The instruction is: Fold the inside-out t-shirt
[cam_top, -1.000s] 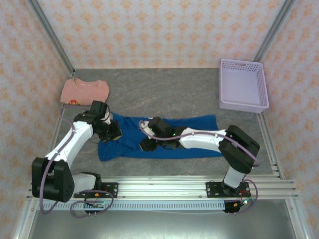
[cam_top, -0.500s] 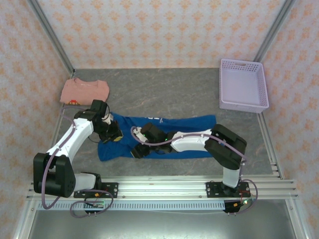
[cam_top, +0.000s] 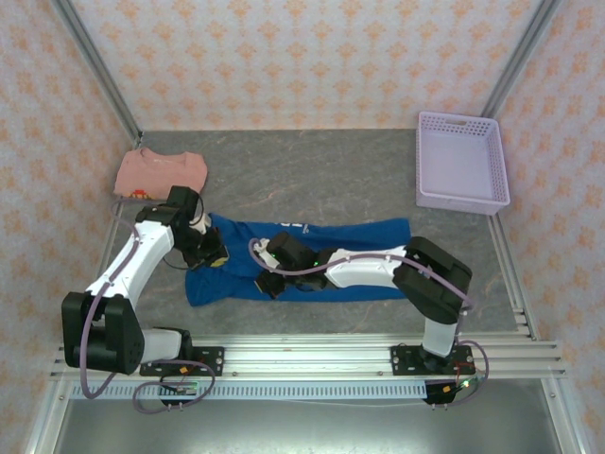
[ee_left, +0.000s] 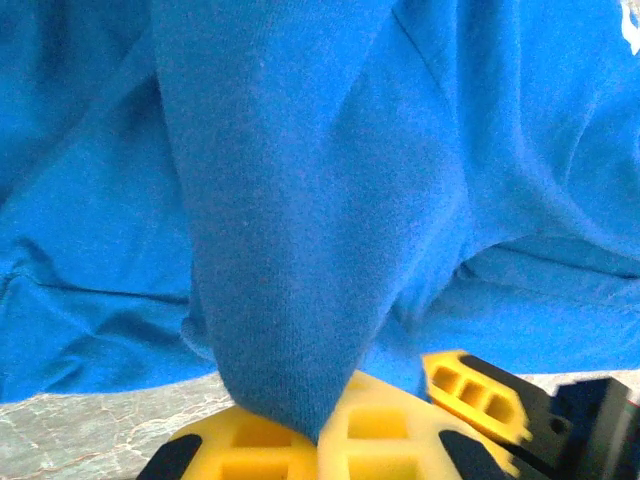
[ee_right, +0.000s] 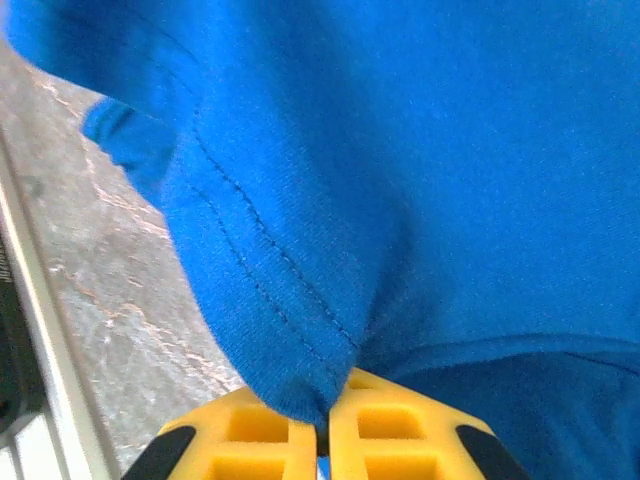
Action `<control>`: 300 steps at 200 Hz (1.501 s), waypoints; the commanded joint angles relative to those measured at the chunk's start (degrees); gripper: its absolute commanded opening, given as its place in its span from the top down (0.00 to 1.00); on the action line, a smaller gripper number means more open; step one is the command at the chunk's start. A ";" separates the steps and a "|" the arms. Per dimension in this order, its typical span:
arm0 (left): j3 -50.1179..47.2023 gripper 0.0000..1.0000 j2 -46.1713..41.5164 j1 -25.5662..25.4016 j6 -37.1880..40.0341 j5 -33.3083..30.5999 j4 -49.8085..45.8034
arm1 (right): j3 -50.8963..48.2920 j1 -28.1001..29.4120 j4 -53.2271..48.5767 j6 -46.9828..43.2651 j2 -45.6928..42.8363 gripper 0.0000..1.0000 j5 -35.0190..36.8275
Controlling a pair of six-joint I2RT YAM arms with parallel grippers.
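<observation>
The inside-out t-shirt is royal blue and lies stretched in a long band across the grey table. My left gripper sits at the shirt's left end, shut on a fold of the blue cloth that rises between its yellow fingers. My right gripper is at the shirt's near edge, left of centre. It is shut on a stitched hem, pinched between its yellow fingers. In the left wrist view another yellow finger shows to the right.
A folded salmon-pink shirt lies at the back left. A lilac plastic basket stands at the back right. An aluminium rail runs along the near edge, and patterned walls close in the sides and back.
My right gripper moved left along the shirt's near edge and shut on the hem. The left gripper stayed shut on its fold and shifted slightly back.
</observation>
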 commanded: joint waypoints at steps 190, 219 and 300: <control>4.43 0.54 6.68 0.59 3.11 -24.61 2.92 | 0.81 -0.22 -14.31 -8.78 -4.52 0.70 -0.88; 2.16 0.49 4.08 0.51 3.55 -16.84 4.17 | 0.54 -0.90 -11.17 -6.01 -4.62 0.66 -2.02; -12.43 0.29 -2.27 0.25 1.66 -9.50 15.41 | 0.35 -1.16 -9.83 -4.33 -3.49 0.66 -1.95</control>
